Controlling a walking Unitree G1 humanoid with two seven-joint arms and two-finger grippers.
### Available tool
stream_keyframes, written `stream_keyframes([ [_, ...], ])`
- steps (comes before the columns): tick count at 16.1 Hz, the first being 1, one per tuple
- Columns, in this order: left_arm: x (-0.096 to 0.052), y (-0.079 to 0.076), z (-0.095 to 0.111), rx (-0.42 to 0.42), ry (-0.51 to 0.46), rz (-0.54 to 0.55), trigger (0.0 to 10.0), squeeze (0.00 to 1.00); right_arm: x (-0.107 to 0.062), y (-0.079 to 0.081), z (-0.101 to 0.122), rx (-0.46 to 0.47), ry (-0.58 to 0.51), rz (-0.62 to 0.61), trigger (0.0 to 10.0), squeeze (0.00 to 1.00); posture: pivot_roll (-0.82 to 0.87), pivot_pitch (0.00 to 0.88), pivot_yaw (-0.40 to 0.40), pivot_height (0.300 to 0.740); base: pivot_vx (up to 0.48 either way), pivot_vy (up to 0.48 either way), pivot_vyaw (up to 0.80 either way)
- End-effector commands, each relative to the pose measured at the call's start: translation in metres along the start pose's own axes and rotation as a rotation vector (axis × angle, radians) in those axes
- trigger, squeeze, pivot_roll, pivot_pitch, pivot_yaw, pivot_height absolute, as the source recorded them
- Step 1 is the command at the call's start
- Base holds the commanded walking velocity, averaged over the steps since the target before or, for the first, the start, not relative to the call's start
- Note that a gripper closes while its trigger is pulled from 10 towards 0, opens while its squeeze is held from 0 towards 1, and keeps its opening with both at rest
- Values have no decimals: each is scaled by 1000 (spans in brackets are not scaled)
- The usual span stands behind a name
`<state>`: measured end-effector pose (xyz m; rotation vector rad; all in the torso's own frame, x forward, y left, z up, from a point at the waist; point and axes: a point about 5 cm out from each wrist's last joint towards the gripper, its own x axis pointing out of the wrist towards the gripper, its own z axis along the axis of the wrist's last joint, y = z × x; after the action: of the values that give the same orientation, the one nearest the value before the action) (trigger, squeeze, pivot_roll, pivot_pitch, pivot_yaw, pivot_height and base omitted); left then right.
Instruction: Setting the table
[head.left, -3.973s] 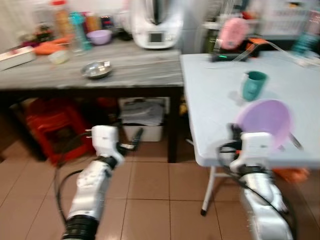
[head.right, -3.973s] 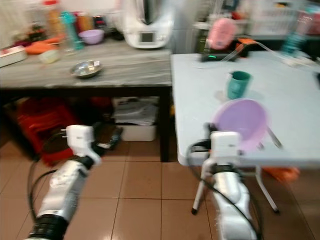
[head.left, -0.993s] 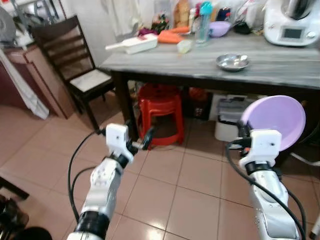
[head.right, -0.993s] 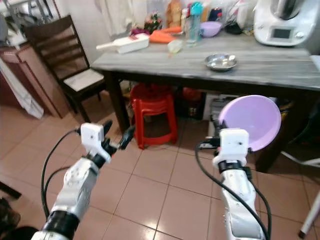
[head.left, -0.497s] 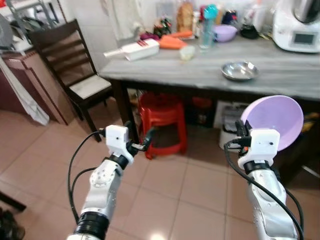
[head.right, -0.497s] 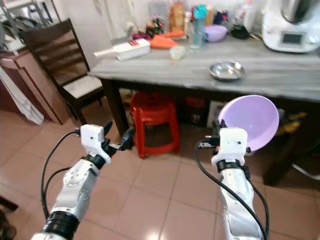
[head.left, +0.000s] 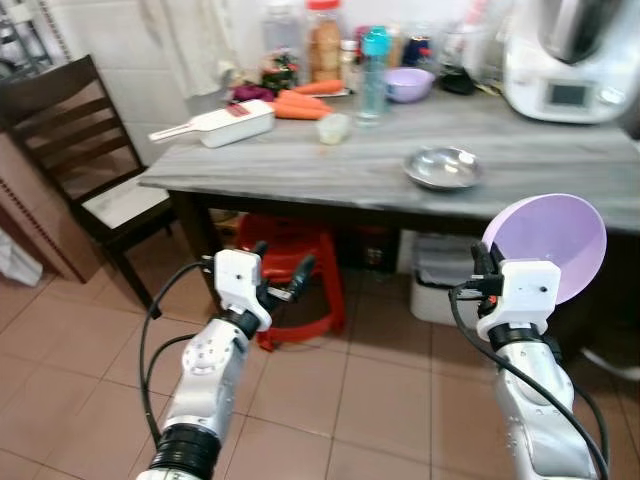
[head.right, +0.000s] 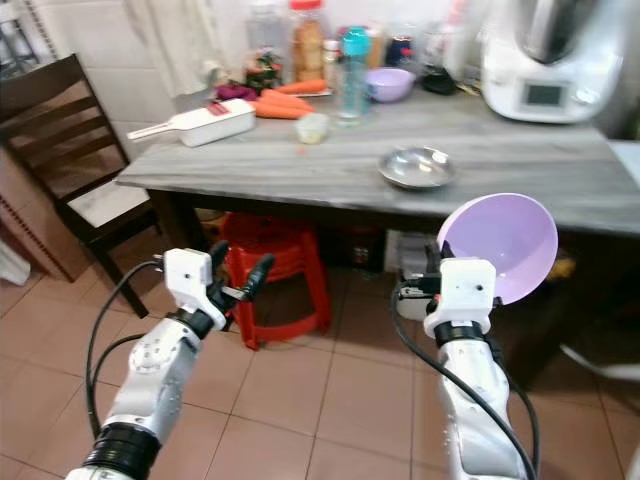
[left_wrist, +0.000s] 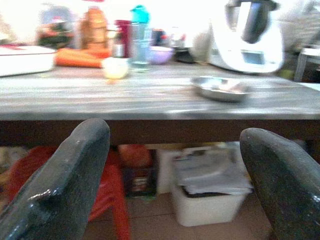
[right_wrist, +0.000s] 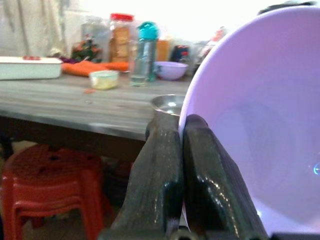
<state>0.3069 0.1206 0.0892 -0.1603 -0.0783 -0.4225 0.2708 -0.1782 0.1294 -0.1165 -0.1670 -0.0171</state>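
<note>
Left gripper: two black fingers spread wide apart, nothing between them.
Table: grey wood-grain top, dark front edge, seen from low down.
Steel bowl: near the front edge, toward the right end.
Small cup: pale yellow, further back.
Bottle: clear with a teal cap, just beside the cup.
Purple bowl: at the back edge.
Carrots: at the back, toward the left end.
White box: at the left end.
Appliance: white, at the back right corner.
Stool: red, under the table.
Bin: white, under the table.
</note>
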Motion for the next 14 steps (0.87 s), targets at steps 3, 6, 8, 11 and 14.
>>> stream_keyframes([
  [3, 3, 1, 6, 8, -12, 4, 10000, 0, 4, 5, 11, -11, -44, 28, 10000, 0, -54, 0, 65, 740, 424, 0, 0],
  [6, 11, -7, 22, 7, -66, -34, 10000, 0, 5, 6, 20, -23, -73, 39, 10000, 0, -53, 0, 63, 740, 425, 0, 0],
  [8, 12, -8, 23, 5, -70, -36, 10000, 0, 5, 7, 20, -24, -74, 41, 10000, 0, -53, 0, 63, 740, 424, 0, 0],
  [11, 12, -9, 22, 0, -69, -42, 10000, 0, 5, 8, 19, -29, -72, 47, 10000, 0, -55, 0, 64, 740, 424, 0, 0],
  [14, 9, -11, 19, -4, -57, -44, 10000, 0, 4, 7, 19, -30, -67, 50, 10000, 0, -55, 0, 64, 740, 426, 0, 0],
])
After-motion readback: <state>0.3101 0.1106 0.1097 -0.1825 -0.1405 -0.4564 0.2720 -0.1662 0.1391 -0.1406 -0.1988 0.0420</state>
